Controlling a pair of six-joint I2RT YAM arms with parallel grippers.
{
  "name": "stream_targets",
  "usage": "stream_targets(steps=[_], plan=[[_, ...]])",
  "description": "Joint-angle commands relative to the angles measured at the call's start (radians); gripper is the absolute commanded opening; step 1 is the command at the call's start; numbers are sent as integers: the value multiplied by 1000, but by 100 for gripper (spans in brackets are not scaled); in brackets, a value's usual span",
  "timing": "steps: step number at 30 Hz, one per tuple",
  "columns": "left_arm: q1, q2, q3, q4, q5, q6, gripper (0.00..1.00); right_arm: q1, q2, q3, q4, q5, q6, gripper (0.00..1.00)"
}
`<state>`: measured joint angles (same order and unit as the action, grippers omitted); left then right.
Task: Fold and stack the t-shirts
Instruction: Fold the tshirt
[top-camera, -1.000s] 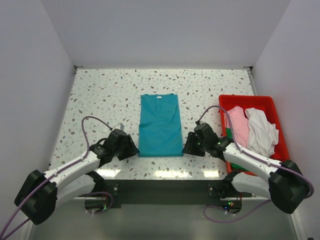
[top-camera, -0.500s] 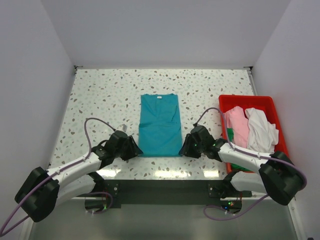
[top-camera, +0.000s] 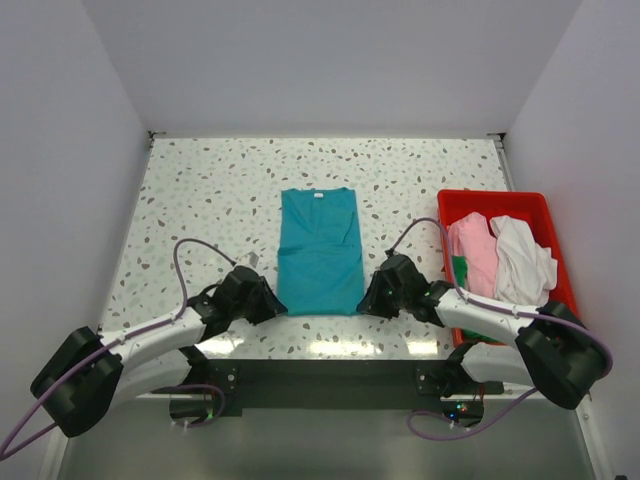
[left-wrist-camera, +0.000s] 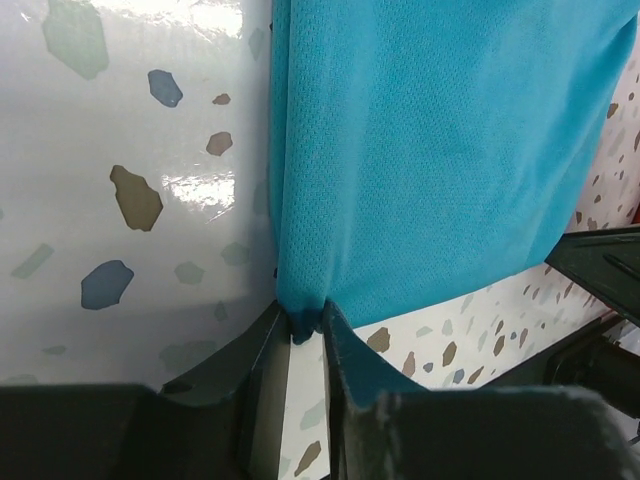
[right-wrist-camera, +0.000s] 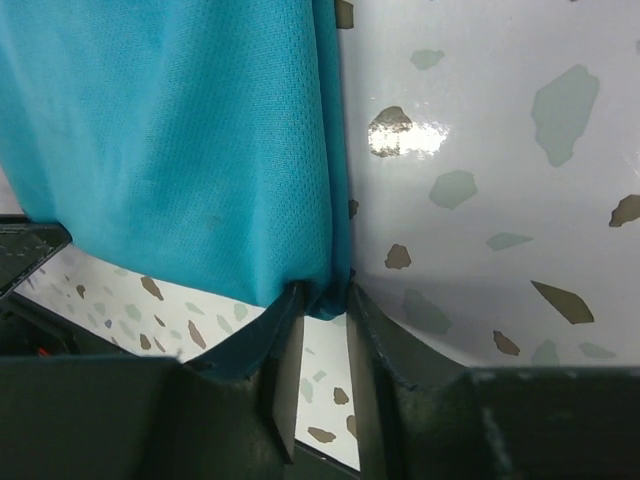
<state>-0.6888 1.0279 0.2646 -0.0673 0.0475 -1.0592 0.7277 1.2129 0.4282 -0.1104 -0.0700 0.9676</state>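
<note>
Here the teal t-shirt lies flat near the middle of the speckled surface, folded into a narrow upright rectangle. Its white neck label points to the far edge and its hem lies close to the near edge. The left end effector is clamped on the hem's near-left corner; the left wrist view shows a bunched tip of cloth pinched between its two fingers. The right end effector is clamped in the same way on the near-right corner, with the cloth gathered into a small fold between its fingers. Both arms lie low over the near edge, angled inward toward the shirt. By the right edge stands a red bin holding a pink t-shirt, a white t-shirt and a glimpse of a green t-shirt, all crumpled.
</note>
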Motion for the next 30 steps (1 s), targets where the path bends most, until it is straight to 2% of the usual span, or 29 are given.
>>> stream_targets(steps=[1, 2, 3, 5, 6, 8, 12, 15, 19, 23, 30], plan=[[-11, 15, -24, -40, -18, -1, 23, 7, -3, -12, 47, 13, 23, 26], [-12, 14, -18, -43, -18, 1, 18, 9, -3, -11, 54, 13, 25, 24], [-12, 12, -15, -48, -21, 4, 15, 6, -4, -9, 55, 13, 23, 15], [-18, 0, 1, -69, -23, 10, 8, 7, -16, -11, 46, 15, 20, 8], [-23, -5, 5, -80, -31, 11, 6, 9, -30, -14, 41, 13, 11, 0], [-37, -28, 13, -114, -38, 10, 0, 21, -52, -16, 9, 16, -3, 0], [-84, -78, 16, -175, -44, -14, 0, 82, -180, -51, -52, 36, 8, 0], [-155, -123, 39, -253, -96, -44, 0, 182, -263, -36, -165, 107, 28, 0], [-215, -173, 149, -397, -136, -61, 0, 278, -374, 9, -323, 186, 45, 0], [-215, -177, 287, -469, -195, -25, 0, 279, -371, 150, -429, 254, -18, 0], [-201, -37, 490, -476, -219, 45, 0, 277, -273, 384, -569, 407, -145, 0]])
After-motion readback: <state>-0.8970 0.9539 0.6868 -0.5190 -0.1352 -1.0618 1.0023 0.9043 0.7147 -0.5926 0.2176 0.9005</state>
